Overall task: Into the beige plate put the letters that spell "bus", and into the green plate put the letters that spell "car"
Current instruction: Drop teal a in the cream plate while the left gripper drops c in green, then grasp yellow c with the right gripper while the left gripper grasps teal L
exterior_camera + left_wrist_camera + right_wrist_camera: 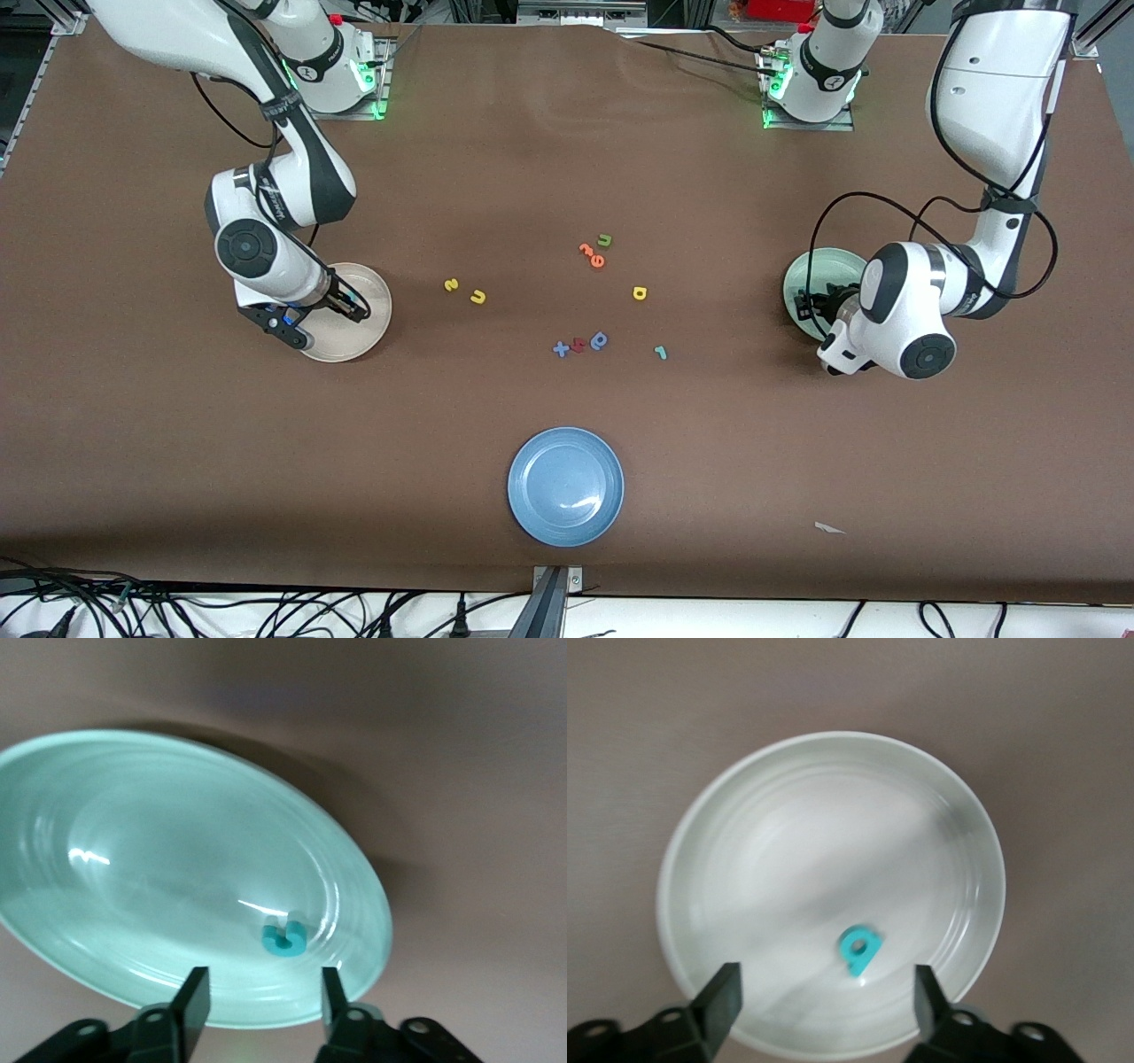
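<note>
My right gripper (827, 992) hangs open over the beige plate (815, 842), and a teal b (859, 950) lies loose in that plate between and ahead of the fingers. My left gripper (263, 997) is open above the green plate (133, 859), where a teal c (283, 935) rests free. On the table between the plates lie a yellow s (451, 284), a yellow u (478, 297), a yellow a (640, 292) and a teal r (660, 352). In the front view the right gripper (354, 306) sits over the beige plate (354, 341) and the left gripper (808, 304) over the green plate (828, 266).
An olive u (605, 239) and orange pieces (592, 254) lie mid-table. A blue x (561, 349), a red piece (578, 344) and a blue rounded letter (599, 340) sit nearer the camera. A blue plate (565, 486) stands near the front edge.
</note>
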